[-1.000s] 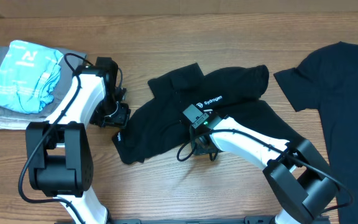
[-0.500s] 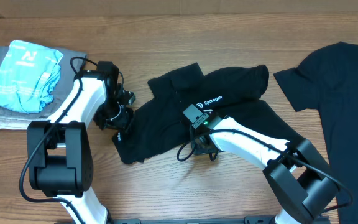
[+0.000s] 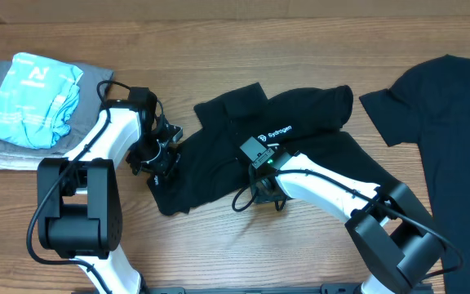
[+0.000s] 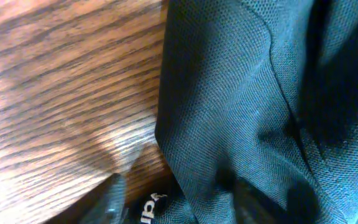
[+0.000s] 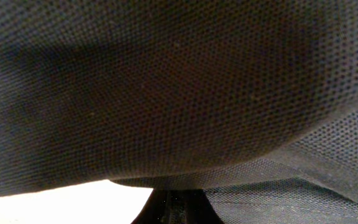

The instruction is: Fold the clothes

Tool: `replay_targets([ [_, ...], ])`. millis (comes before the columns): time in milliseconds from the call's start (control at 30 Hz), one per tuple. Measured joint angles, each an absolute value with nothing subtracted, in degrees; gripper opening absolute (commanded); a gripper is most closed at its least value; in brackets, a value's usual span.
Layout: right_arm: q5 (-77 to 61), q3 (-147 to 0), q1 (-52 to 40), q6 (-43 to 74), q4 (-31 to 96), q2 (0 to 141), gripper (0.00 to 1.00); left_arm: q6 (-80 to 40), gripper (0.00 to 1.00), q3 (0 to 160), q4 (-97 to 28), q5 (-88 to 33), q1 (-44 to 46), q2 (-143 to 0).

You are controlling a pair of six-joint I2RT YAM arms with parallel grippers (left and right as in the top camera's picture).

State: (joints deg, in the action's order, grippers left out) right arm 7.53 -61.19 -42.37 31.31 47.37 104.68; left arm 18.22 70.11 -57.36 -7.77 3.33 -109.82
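A crumpled black T-shirt (image 3: 300, 122) lies in the middle of the surface (image 3: 219, 245), with a second shirt (image 3: 451, 114) flat at the right edge. The left tool (image 3: 166, 155) stands partly open, straddling the crumpled shirt's left hem. The right tool (image 5: 176, 208) is closed tight beneath the fabric; I cannot tell whether it pinches cloth.

Far-right T-shirt (image 3: 451, 106) — partly off-frame

2 white arms (image 3: 317, 184), black bases (image 3: 76, 208), black cables (image 3: 243, 198).
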Motion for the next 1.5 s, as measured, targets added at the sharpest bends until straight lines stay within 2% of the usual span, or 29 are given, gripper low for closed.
replay_targets([
  [33,7.53,-61.19,-42.37,31.33,47.37,104.68,0.05,18.5,0.34,70.08,-57.41,-7.81,3.33,-109.82],
  [133,7.51,-61.19,-42.37,31.33,47.37,104.68,0.05,18.22,0.28,70.06,-57.41,-7.97,3.22,-109.82],
  [267,7.55,-61.19,-42.37,31.31,47.37,104.68,0.04,16.21,0.14,70.04,-57.98,-7.94,3.22,-109.82],
  [433,7.53,-61.19,-42.37,31.31,47.37,104.68,0.04,11.66,0.05,70.15,-63.02,-6.24,3.22,-109.82],
  [533,7.53,-61.19,-42.37,31.31,47.4,104.68,0.04,5.1,0.04,70.54,-66.61,-3.81,3.22,-109.82],
  [633,7.53,-61.19,-42.37,31.33,47.4,104.68,0.04,-4.14,0.11,70.87,-67.61,-2.46,3.22,-109.82],
  [667,7.53,-61.19,-42.37,31.31,47.4,104.68,0.04,-6.68,0.19,70.94,-67.57,-2.33,3.22,-109.82],
  [700,7.51,-61.19,-42.35,31.31,47.4,104.68,0.04,-9.63,0.22,70.98,-67.46,-2.33,3.22,-109.82],
  [733,7.51,-61.19,-42.37,31.31,47.37,104.68,0.04,-11.03,0.34,70.98,-67.29,-2.37,3.22,-109.82],
  [767,7.53,-61.19,-42.37,31.31,47.4,104.68,0.04,-12.16,0.42,70.98,-67.09,-2.33,3.22,-109.82],
  [800,7.53,-61.19,-42.37,31.33,47.42,104.68,0.04,-13.58,0.44,70.98,-66.67,-2.28,3.22,-109.82],
  [933,7.53,-61.19,-42.37,31.35,47.37,104.68,0.04,-14.92,0.47,71.18,-66.67,-0.89,3.05,-109.82],
  [1100,7.53,-61.19,-42.37,31.33,47.4,104.68,0.05,-13.37,0.45,72.38,-69.52,0.4,0.97,-109.82],
  [1300,7.55,-61.19,-42.37,31.31,47.4,104.68,0.05,-5.8,0.36,73.28,-70.94,0.03,-3.33,-109.82],
  [1500,7.55,-61.19,-42.37,31.31,47.37,104.68,0.05,1.91,0.5,73.3,-71.13,-3.49,-8.05,-109.82],
])
